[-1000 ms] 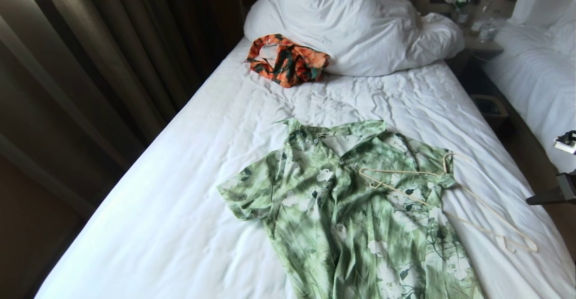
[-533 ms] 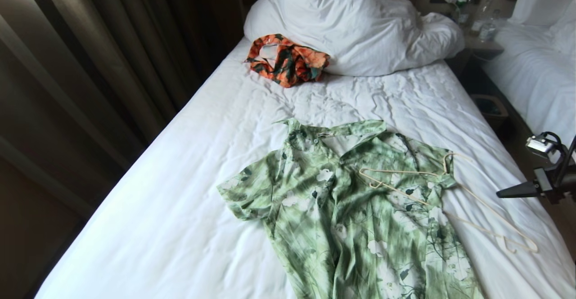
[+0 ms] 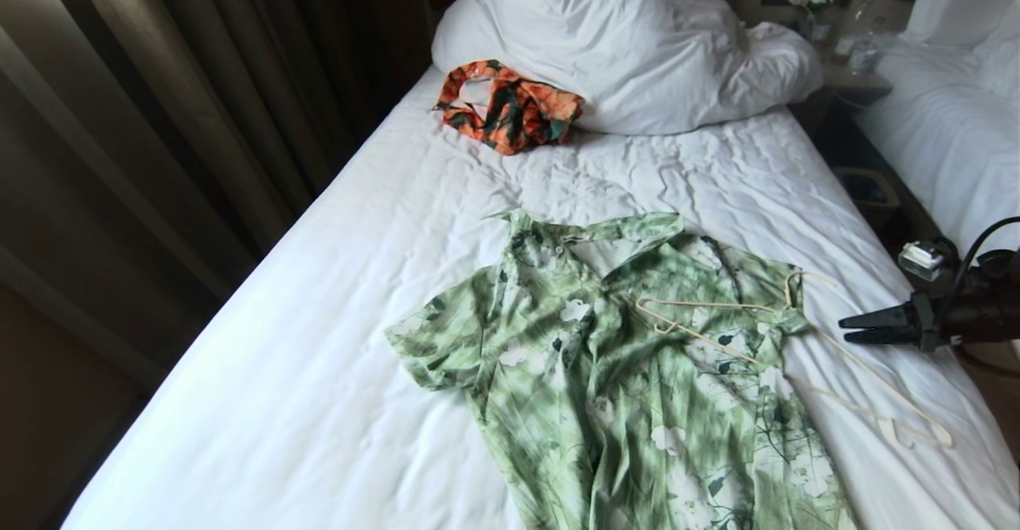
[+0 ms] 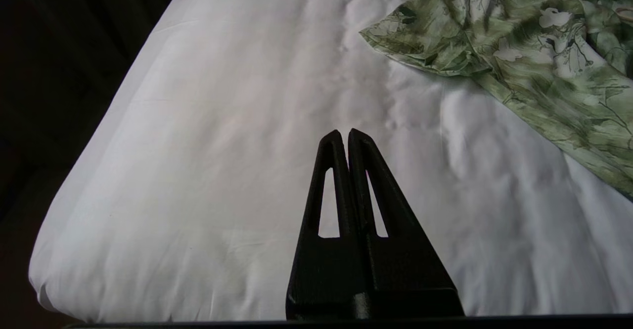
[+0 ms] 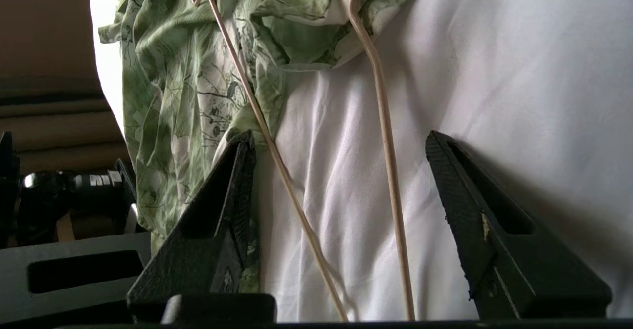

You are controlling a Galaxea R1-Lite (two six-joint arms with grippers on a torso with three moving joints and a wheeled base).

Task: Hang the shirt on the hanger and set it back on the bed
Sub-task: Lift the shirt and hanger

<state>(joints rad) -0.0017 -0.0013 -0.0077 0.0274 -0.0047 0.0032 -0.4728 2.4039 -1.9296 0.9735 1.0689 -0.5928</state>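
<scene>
Since a second ago the right gripper [image 3: 846,329] has come in from the right edge of the head view, reaching leftward over the bed's [image 3: 335,339] right side toward the hanger [image 3: 797,355]; nothing on the sheets has shifted.

White, wrinkled sheets cover the bed, which fills most of the head view, with a big pillow [image 3: 629,44] at its far end. On the near half the shirt [image 3: 629,378] lies spread flat, collar toward the pillow. An orange garment [image 3: 510,107] sits crumpled against the pillow's front, well apart from the shirt. One end of the hanger rests on the shirt's right shoulder; the rest lies on bare sheet beside it.

In its wrist view, the right gripper [image 5: 341,143] has its jaws spread wide with nothing between them but air; two of the hanger's [image 5: 383,121] wires run across the sheet right below the gap, untouched.

Over bare sheet at the bed's left side hangs the left gripper [image 4: 344,133], jaws pressed together and empty, the shirt's sleeve [image 4: 425,42] well off to one side.
</scene>
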